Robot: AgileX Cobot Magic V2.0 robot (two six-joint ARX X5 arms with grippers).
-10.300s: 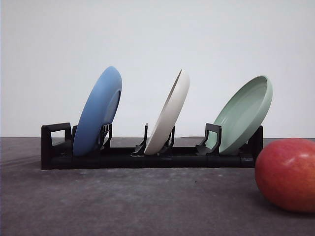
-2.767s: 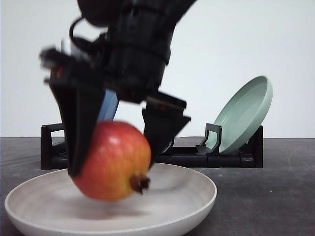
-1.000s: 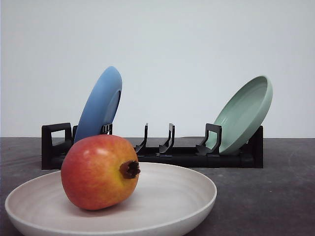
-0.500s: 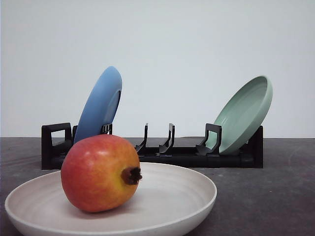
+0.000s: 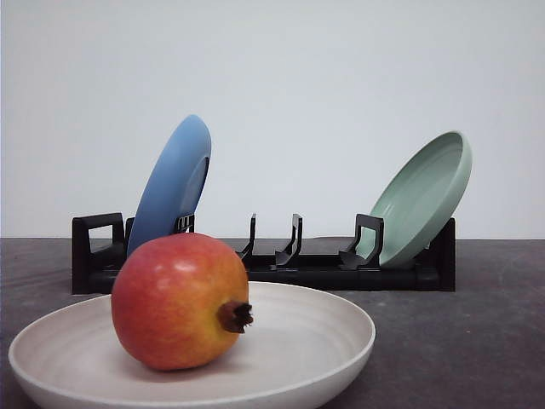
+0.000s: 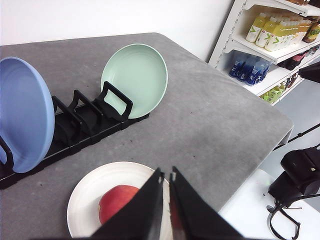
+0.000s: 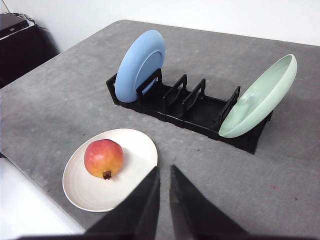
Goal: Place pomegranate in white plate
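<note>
Pomegranate (image 5: 180,301), round glossy red-yellow fruit, resting inside shallow off-white matte plate (image 5: 324,341); likely firm, heavy, slippery, best held across its middle; left gripper (image 6: 166,180) and right gripper (image 7: 164,176) pressed together, empty

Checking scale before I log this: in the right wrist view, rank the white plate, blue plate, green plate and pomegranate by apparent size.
1. White plate, seen nearly face-on and nearest.
2. Green plate and blue plate: look alike; both are tilted in the rack, so I won't rank them.
3. Pomegranate, clearly smallest.
</note>
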